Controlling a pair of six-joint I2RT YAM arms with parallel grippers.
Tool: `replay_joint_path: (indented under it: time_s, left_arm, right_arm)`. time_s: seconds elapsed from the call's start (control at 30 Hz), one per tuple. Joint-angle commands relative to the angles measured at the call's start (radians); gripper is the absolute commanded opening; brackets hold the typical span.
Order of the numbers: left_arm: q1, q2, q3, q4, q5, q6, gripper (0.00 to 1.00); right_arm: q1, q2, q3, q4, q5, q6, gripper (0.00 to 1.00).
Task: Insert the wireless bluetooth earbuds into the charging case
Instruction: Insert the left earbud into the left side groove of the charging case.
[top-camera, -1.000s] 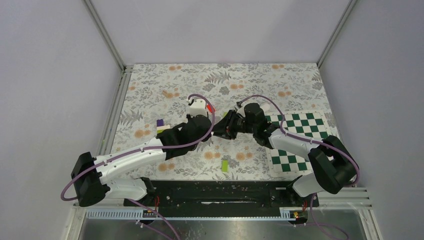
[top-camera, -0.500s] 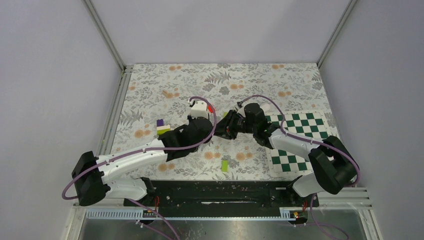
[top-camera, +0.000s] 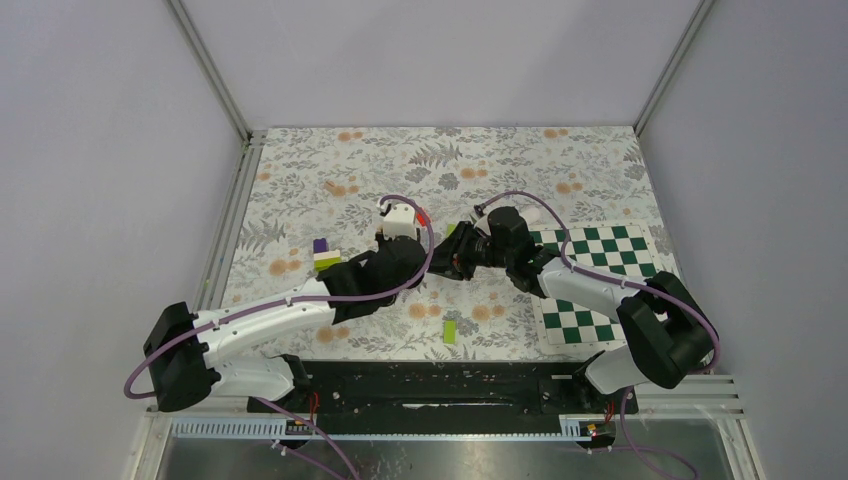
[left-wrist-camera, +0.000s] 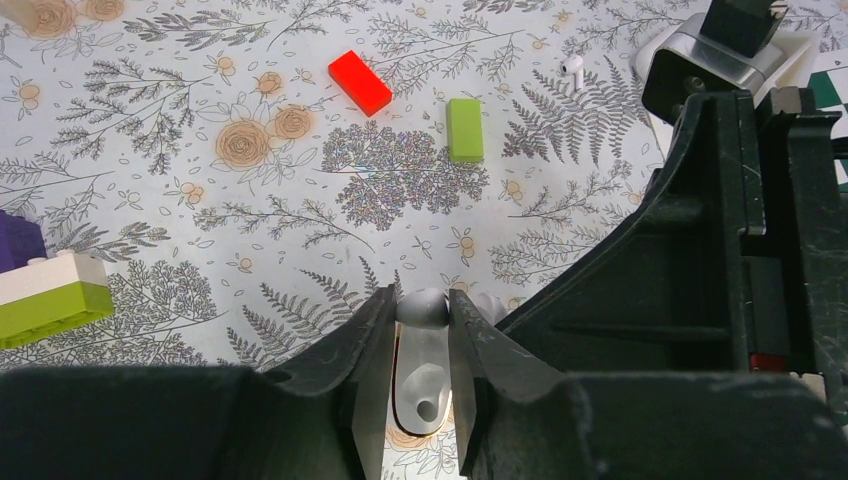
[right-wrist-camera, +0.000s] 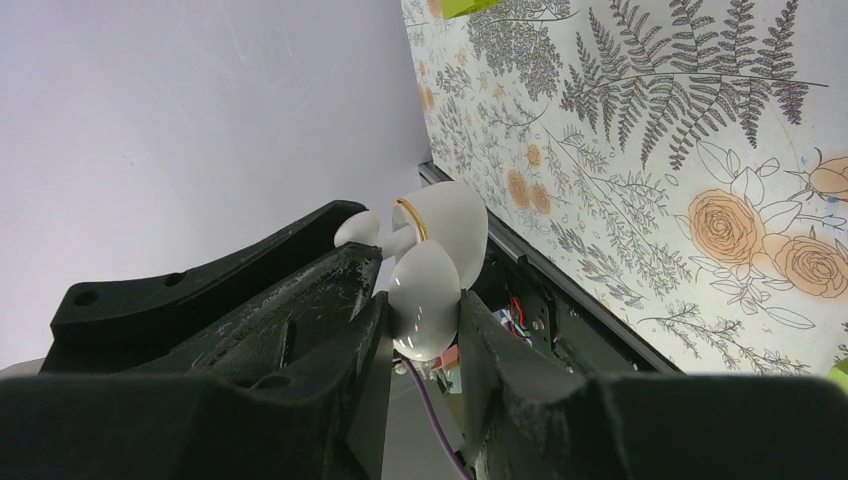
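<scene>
Our right gripper (right-wrist-camera: 420, 310) clenched the case (right-wrist-camera: 440, 240); our left gripper (left-wrist-camera: 420, 305) pinched one earbud (left-wrist-camera: 424, 370) against it, seemingly not yet seated; the other earbud (left-wrist-camera: 572, 68) lay on the table (left-wrist-camera: 200, 300)

Bright, even light; blurred near foreground.

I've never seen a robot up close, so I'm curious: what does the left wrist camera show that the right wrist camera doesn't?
Only the left wrist view shows a red block, a loose earbud lying beyond it, and a brick stack of purple, white and green. Both wrist views show the open charging case, clamped in the right fingers. Both show the floral table cover and, it seems, the earbud pinched between the left fingers.
</scene>
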Motion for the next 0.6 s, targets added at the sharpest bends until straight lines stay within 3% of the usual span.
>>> replay_joint_path:
  time_s: [0.0, 0.57]
  left_arm:
    - [-0.011, -0.002, 0.046, -0.039, 0.013, -0.011, 0.27]
    - [-0.012, 0.024, 0.078, -0.056, 0.027, -0.026, 0.33]
  right_arm:
    - [0.003, -0.035, 0.029, 0.053, -0.003, -0.009, 0.00]
    - [0.003, -0.033, 0.002, 0.095, 0.001, 0.007, 0.00]
